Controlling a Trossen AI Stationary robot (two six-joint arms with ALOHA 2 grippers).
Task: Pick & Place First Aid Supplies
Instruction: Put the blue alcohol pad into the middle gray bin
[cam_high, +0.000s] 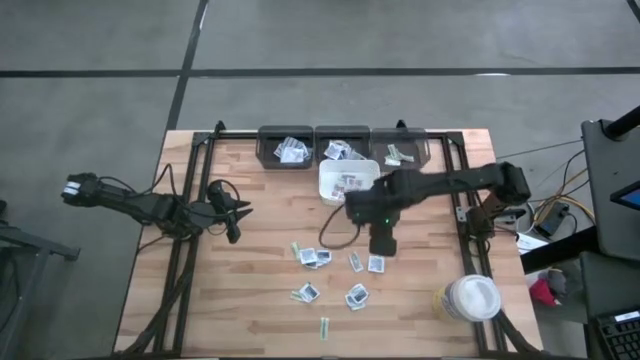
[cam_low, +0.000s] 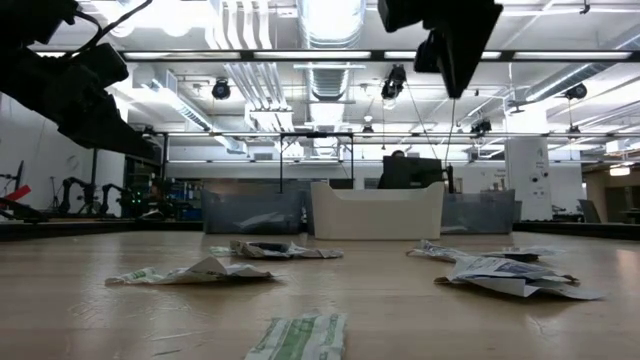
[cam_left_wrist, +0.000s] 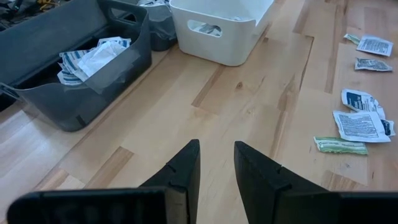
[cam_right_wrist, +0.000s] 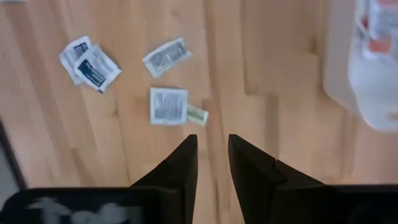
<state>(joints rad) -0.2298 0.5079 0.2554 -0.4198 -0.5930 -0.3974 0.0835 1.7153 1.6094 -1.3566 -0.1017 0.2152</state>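
Loose first aid packets (cam_high: 340, 275) lie scattered on the near half of the table (cam_high: 250, 310), a round white-lidded jar (cam_high: 472, 298) at the near right corner. Above them hangs the right gripper (cam_right_wrist: 212, 155), fingers a narrow gap apart and holding nothing. I judge it is between picks; next it must descend onto one packet. The left gripper (cam_left_wrist: 216, 165) waits at the left, likewise narrow and empty. Farther off, the white tray (cam_high: 348, 181) holds printed packets; behind it, three dark bins (cam_high: 343, 148) hold sorted ones.
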